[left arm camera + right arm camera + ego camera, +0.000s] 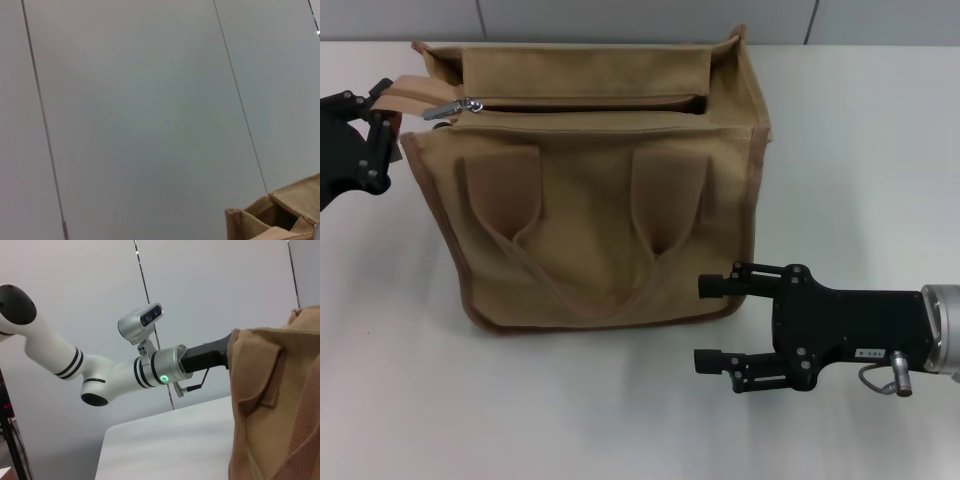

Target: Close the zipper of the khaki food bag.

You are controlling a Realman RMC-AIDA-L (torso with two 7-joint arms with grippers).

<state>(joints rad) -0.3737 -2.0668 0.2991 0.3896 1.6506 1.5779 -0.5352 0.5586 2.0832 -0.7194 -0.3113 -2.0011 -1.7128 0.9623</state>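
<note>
One khaki food bag [605, 190] stands on the white table [620, 410], toward the far side and left of centre in the head view, its front panel facing the camera. Two wide strap handles [580, 230] lie flat against that panel and join in a single loop near the lower edge. One zipper [570, 103] runs along the top panel; the slot is open across most of its length, showing a dark gap, and the one silver pull tab [455, 108] sits at the bag's left end. One fabric tab [415, 95] projects from that same end. The left gripper [378, 125] is at the bag's upper left corner, its fingers closed on the fabric tab, just beside the pull tab. The right gripper [712, 322] hovers low over the table at the bag's lower right corner, its two fingers spread apart with nothing between them; the upper finger lies close to the bag's bottom edge. In the right wrist view, one side of the bag [280, 400] fills the frame edge, with the left arm [110, 372] reaching behind it.
</note>
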